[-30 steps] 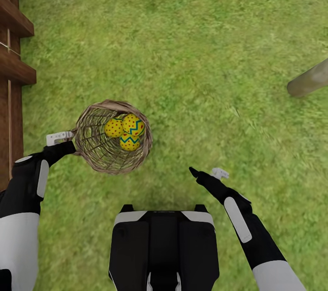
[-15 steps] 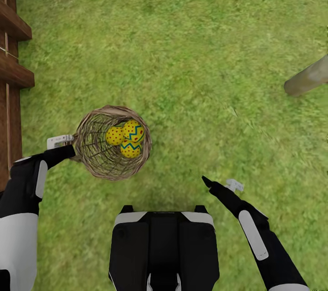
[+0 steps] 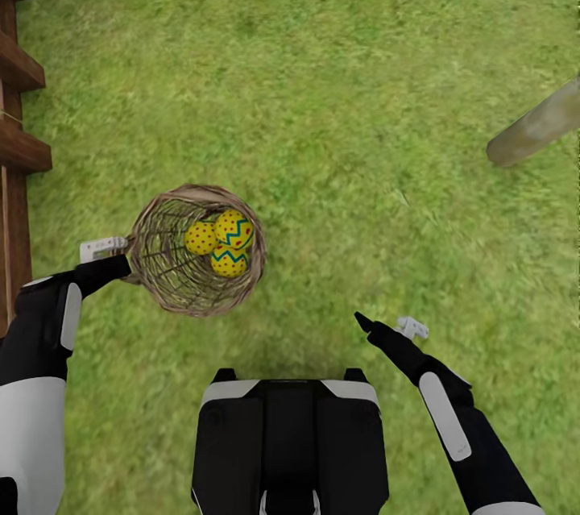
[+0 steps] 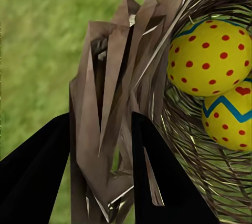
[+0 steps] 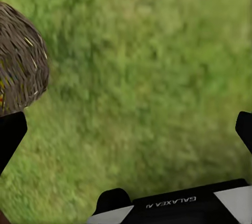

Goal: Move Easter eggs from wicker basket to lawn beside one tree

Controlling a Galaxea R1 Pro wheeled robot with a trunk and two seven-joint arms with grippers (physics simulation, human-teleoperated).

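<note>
So your left pincer (image 3: 121,255) is clamped on the braided rim of the wicker basket (image 3: 161,277), at the rim's left edge, lower left of the head view. The left wrist view makes it pretty plain: the two dark fingers (image 4: 157,176) sit either side of a chunk of the weave, one outside the wall and one inside.

All three Easter eggs (image 3: 217,239) are in the basket, bunched against the right side of its inside wall and touching each other. Two of them show up close in the left wrist view, yellow with red dots and that blue-green zigzag.

Your right pincer (image 3: 388,326) is hanging over the lawn (image 3: 338,96) in the lower right, well apart from the basket, fingers spread wide with nothing between them, just grass in the right wrist view and the basket's wall at that picture's left edge.

The tree (image 3: 536,126) trunk pokes in at the right edge, upper half, pale grey-beige, well away from the basket. Brown fence slats (image 3: 20,88) run down the left edge and across the top left corner.
</note>
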